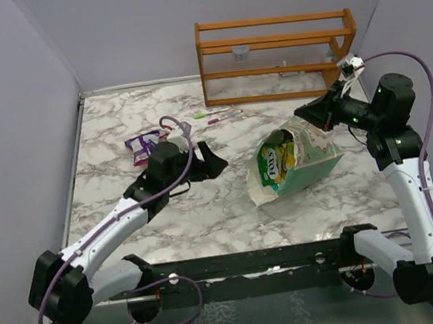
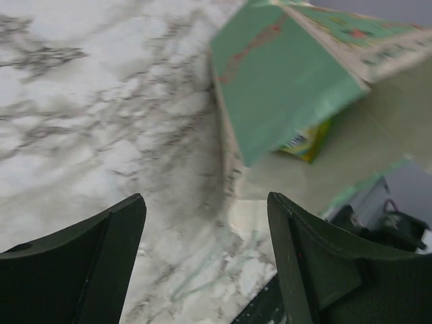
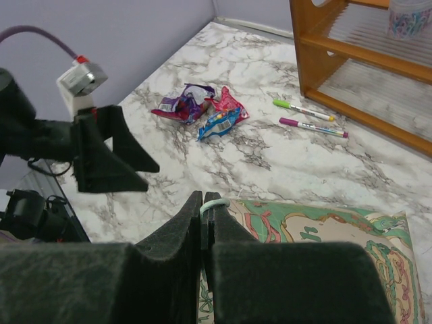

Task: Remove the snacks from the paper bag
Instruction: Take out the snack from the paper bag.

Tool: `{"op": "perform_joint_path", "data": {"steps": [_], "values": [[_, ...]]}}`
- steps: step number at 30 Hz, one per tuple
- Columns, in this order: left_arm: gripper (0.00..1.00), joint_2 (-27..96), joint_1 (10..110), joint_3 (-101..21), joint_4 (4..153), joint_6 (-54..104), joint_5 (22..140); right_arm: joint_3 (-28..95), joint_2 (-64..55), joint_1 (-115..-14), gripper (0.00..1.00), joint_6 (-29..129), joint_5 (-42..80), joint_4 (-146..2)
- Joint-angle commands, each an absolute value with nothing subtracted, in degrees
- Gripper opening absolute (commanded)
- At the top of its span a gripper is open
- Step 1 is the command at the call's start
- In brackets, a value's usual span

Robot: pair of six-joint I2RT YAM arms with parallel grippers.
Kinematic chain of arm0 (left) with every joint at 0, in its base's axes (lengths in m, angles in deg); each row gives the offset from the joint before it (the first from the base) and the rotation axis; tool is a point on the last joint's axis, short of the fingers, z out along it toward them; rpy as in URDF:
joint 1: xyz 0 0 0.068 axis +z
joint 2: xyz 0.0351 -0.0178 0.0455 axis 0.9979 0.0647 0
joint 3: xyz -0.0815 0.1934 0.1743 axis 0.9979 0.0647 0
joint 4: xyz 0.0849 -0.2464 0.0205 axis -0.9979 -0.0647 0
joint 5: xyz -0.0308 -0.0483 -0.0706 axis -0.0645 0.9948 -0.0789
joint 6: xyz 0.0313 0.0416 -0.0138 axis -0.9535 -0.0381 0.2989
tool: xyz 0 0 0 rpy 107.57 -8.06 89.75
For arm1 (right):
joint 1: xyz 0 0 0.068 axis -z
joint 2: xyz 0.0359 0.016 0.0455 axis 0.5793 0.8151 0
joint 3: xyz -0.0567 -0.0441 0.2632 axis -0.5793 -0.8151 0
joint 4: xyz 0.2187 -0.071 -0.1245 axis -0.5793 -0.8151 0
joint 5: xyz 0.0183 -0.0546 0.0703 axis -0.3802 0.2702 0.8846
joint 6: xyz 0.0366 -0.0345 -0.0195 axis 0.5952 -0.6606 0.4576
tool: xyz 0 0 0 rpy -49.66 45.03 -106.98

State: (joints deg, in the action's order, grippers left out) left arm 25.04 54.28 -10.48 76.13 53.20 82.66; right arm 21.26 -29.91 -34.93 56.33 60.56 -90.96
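Top external view: right of the counter's middle, the paper bag lies tipped on its side with its mouth facing left. A green-yellow packet shows inside. The left gripper hovers just left of that mouth, fingers spread apart and empty. The right gripper is pinched together on the bag's white string handle. Farther back toward the left edge, purple, pink and blue packets lie clustered on the marble. Two pens lie beyond, before the orange rack at the far right corner.
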Motion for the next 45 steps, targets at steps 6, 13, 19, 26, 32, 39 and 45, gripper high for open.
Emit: {"op": "perform_joint_path", "data": {"steps": [6, 13, 19, 26, 32, 39, 45], "values": [[0.67, 18.5, 30.2, -7.5, 90.1, 49.8, 65.9, 21.7, -31.0, -35.0, 0.03, 56.7, 60.7, -89.9], [0.49, 31.8, 19.4, -17.7, 86.1, 45.4, 52.9, 21.8, -31.5, -35.0, 0.03, 56.5, 60.3, -90.3], [0.42, 44.0, 19.0, -27.6, 77.1, 46.0, 46.0, 21.7, -31.7, -35.0, 0.03, 56.5, 60.3, -90.4], [0.41, 52.0, 19.0, -31.9, 78.9, 42.6, 44.4, 21.8, -31.7, -35.0, 0.03, 56.5, 60.2, -90.5], [0.50, 58.0, 18.9, -34.8, 79.1, 41.5, 45.0, 21.9, -31.7, -35.0, 0.03, 56.4, 60.1, -90.7], [0.64, 61.8, 19.0, -35.1, 80.2, 40.8, 45.5, 21.9, -31.6, -34.9, 0.03, 56.3, 60.1, -90.7], [0.71, 64.2, 19.0, -35.5, 80.9, 40.0, 47.5, 22.0, -31.4, -35.0, 0.03, 56.2, 60.0, -90.9]]}}
